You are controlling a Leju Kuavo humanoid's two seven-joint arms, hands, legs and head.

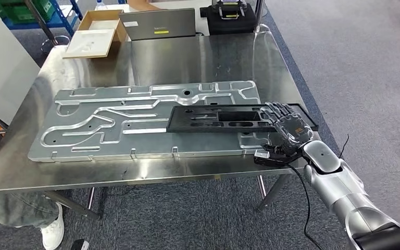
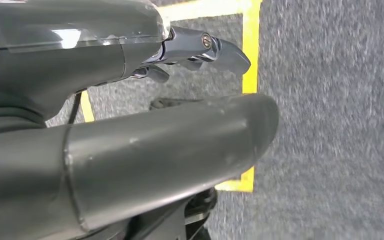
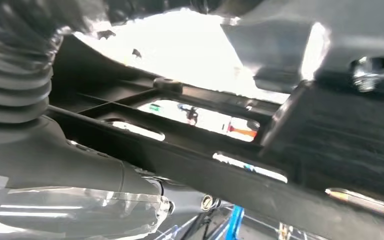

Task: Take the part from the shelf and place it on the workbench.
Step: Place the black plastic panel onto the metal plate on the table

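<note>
Box (image 1: 95, 32) upper left of head view; laptop (image 1: 159, 23) top centre; plate (image 1: 109, 125) across the bench (image 1: 198, 57); black part (image 1: 213, 119) right of centre on plate, right end under open right hand (image 1: 286, 133); left hand (image 2: 130, 150) over carpet, finger state unclear.

Bright overhead glare; wrist views blurred, perhaps overexposed.

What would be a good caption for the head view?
Right hand open over black part on metal plate on workbench.
</note>
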